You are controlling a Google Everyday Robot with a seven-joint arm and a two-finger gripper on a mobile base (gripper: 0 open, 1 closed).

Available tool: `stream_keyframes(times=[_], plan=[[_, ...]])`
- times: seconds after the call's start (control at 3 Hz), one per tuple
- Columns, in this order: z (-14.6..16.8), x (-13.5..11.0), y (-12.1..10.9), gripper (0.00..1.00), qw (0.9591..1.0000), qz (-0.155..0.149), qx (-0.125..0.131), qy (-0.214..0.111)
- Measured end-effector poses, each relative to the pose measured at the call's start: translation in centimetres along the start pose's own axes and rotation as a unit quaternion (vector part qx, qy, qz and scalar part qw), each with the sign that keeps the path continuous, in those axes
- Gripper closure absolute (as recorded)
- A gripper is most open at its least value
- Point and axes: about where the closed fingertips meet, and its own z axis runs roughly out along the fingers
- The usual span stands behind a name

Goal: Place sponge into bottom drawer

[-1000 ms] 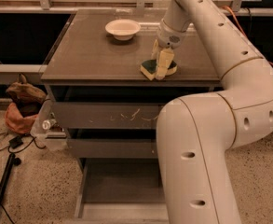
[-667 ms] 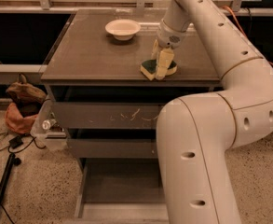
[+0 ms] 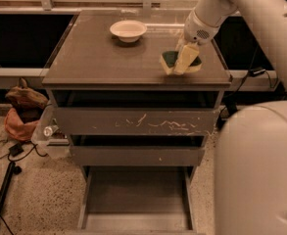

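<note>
Sponge (image 3: 170,58) hangs just above the cabinet top (image 3: 99,58) near its right front corner, dark green face up over yellow foam. Reaching in from the upper right, the gripper (image 3: 184,62) holds the sponge across the middle; its jaws are clamped on it. A white bowl (image 3: 128,31) sits well apart, toward the back. The bottom drawer (image 3: 133,195) stands pulled out below the middle drawer (image 3: 135,155) and scratched top drawer (image 3: 135,121).
</note>
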Motion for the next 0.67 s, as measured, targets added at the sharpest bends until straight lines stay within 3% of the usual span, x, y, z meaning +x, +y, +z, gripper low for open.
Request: stream_keyframes(times=[0.33, 0.67], plan=[[-7.5, 0.9, 2.4, 1.0, 0.9929, 0.062, 0.086, -0.052], [-11.1, 0.6, 4.1, 1.0, 0.9872, 0.065, 0.128, -0.069]])
